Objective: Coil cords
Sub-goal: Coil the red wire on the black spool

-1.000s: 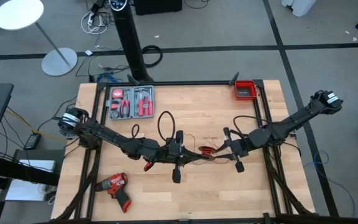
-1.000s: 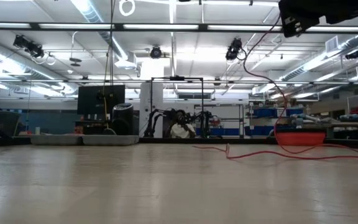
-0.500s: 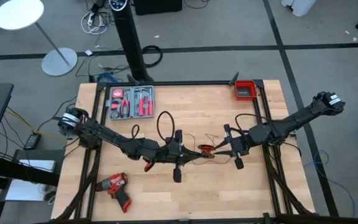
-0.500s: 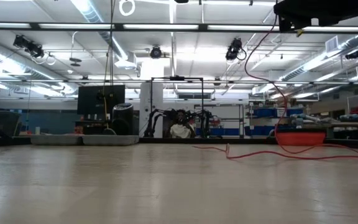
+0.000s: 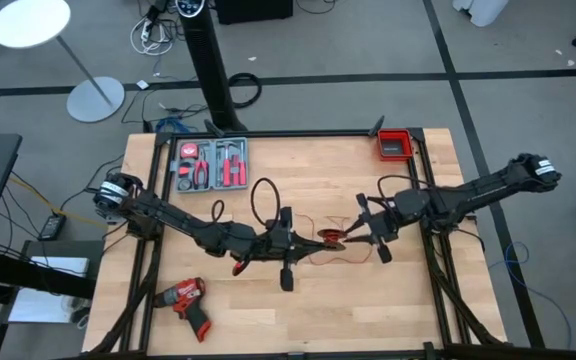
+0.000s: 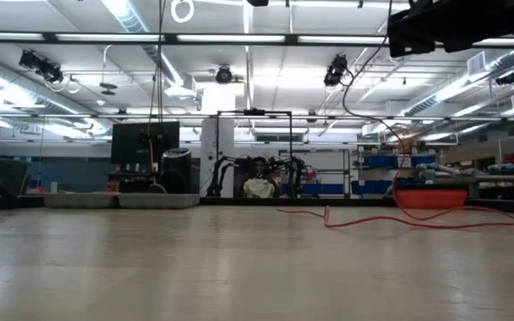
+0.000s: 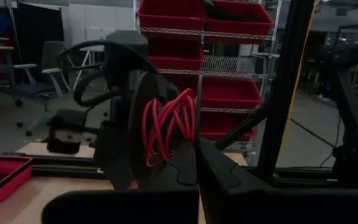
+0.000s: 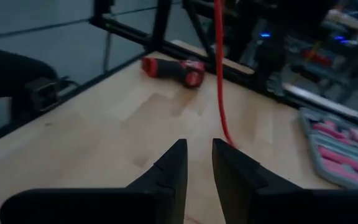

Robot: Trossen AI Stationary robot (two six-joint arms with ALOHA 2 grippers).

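Observation:
My left gripper (image 5: 313, 243) is over the middle of the table, shut on a small spool of the thin red wire (image 7: 166, 127). A loose strand of red wire (image 8: 219, 74) drops from above to the wood and trails across the table (image 6: 400, 223). My right gripper (image 5: 356, 232) faces the spool from the table's right. Its fingers (image 8: 199, 149) stand a little open with only bare wood showing between them. The strand passes just beyond one fingertip; I cannot tell whether it touches. The black cable (image 5: 263, 198) rises in loose loops from my left arm. My left gripper holds the red wire's spool by the rim of one of its dark end discs, pinched between its shut fingers. My own fingers hide the exact spot. The fingers lie about level and come from the table's left. The spool stands on edge, clear of the table, and a strand hangs from it.
An open tool kit (image 5: 211, 165) with red-handled tools lies at the far left. A red bin (image 5: 395, 145) sits at the far right corner, and a red drill (image 5: 188, 300) lies near the front left. Bare wood shows in the front middle and right.
My right gripper has shifted a little toward the table's far edge and has rolled about its own axis, and its fingers keep the same small gap. My left gripper and the red spool have stayed where they were.

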